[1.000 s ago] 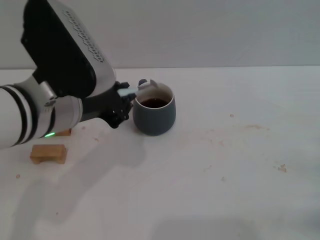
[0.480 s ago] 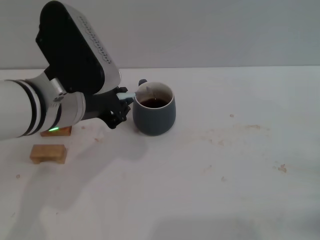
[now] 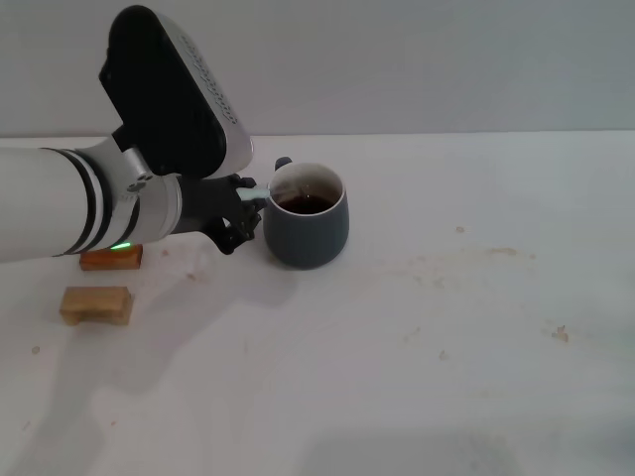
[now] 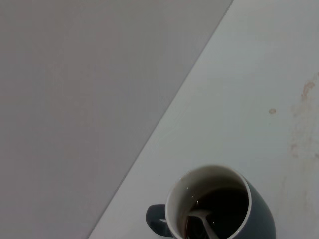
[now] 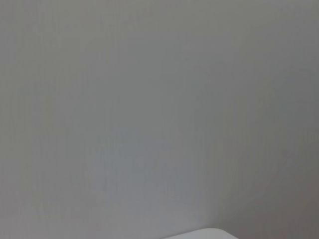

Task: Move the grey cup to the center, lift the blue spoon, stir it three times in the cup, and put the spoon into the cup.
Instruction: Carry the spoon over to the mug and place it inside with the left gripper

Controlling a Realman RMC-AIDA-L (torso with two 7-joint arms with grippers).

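left gripper (image 3: 241, 205) seemingly holding blue spoon (image 3: 260, 192), at grey cup (image 3: 306, 228) rim

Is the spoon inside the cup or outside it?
Inside. The blue spoon dips into the dark drink in the grey cup, and the left gripper holds its handle at the rim.

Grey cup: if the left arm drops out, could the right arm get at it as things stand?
Hard to say. The right arm is in no view. The grey cup stands open on its right side, while the left gripper holds the blue spoon at its left rim.
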